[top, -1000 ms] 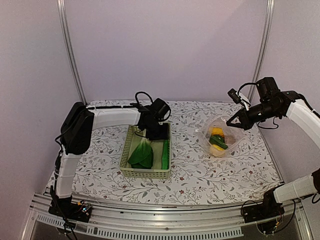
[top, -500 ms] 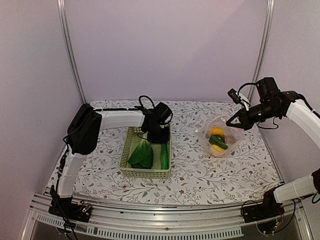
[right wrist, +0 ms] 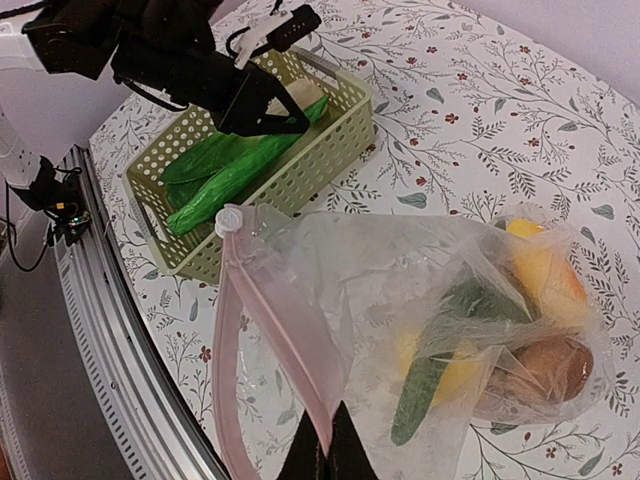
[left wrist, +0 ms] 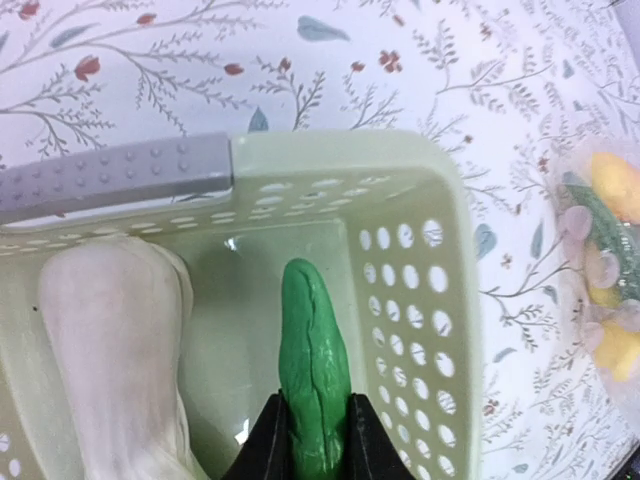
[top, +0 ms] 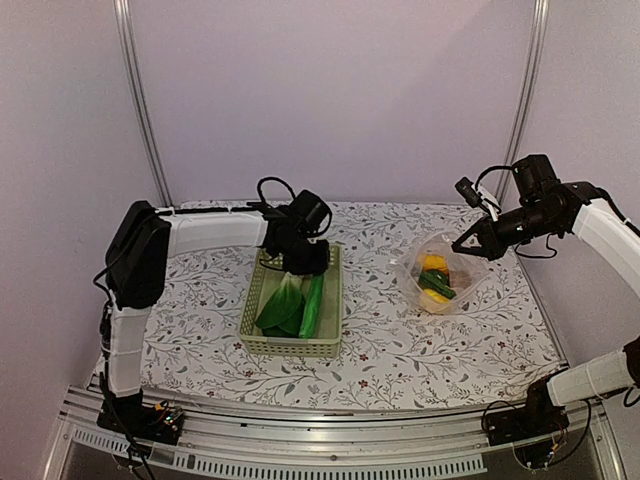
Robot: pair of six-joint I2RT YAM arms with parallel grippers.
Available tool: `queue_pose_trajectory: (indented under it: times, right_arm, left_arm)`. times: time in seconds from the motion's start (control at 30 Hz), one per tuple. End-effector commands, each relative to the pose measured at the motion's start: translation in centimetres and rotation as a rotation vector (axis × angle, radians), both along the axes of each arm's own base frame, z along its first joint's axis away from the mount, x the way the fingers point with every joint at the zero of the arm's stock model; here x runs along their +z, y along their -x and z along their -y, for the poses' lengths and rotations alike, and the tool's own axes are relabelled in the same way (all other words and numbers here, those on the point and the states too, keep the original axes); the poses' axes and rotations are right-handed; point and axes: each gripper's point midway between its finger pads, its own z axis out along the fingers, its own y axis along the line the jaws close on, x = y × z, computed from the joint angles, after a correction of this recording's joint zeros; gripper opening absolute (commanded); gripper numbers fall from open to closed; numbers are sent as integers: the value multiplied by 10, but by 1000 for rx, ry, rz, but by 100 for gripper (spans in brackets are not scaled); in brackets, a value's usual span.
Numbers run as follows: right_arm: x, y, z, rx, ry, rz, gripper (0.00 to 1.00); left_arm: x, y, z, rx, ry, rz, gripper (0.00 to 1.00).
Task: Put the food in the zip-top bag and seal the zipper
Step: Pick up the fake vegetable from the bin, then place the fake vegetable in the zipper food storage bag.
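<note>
Since half a second earlier my left arm had swung toward its own side. The cucumber point(top: 311, 308), which had lain along the right wall of the basket point(top: 290, 347), now slanted across it beside the bok choy point(top: 278, 312). My left jaws were clamped on one end of the cucumber. My right jaws were pressed together, seemingly on the zipper point(right wrist: 280, 335) of the zip-top bag point(top: 440, 272), which sat on the table point(top: 400, 350) holding yellow fruits point(right wrist: 545, 272) and a brown-orange piece point(right wrist: 548, 368)
</note>
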Motion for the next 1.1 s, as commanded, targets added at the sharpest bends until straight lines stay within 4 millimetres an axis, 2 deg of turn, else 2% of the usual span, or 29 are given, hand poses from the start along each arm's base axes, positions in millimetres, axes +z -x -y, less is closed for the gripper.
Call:
queue_pose_trajectory:
  times: [0.0, 0.17, 0.37, 0.43, 0.47, 0.53, 0.67, 0.9, 1.0, 1.07]
  right_arm:
    - [4, 1, 0, 8, 1, 4, 0]
    - [12, 2, 0, 12, 15, 14, 0]
    - [12, 13, -7, 52, 50, 1, 0]
    - [13, 18, -10, 70, 48, -1, 0]
    - [13, 21, -12, 79, 44, -3, 0]
    - [16, 26, -15, 101, 34, -5, 0]
    - [24, 40, -23, 161, 2, -25, 0]
    - [45, 55, -35, 236, -47, -30, 0]
    - [53, 57, -38, 254, -60, -23, 0]
    - [57, 60, -39, 264, -74, -28, 0]
  left_arm:
    - [74, -12, 14, -31, 200, 153, 6]
    - [148, -3, 21, -81, 346, 346, 0]
    - [247, 25, 20, -163, 454, 599, 0]
    - [273, 38, 19, -189, 463, 685, 0]
    - [292, 45, 20, -200, 478, 749, 0]
    - [319, 66, 24, -251, 489, 848, 0]
    - [374, 118, 37, -387, 576, 1061, 0]
    - [433, 200, 73, -620, 701, 1310, 0]
    - [445, 235, 90, -764, 753, 1397, 0]
    - [449, 252, 99, -828, 783, 1440, 0]
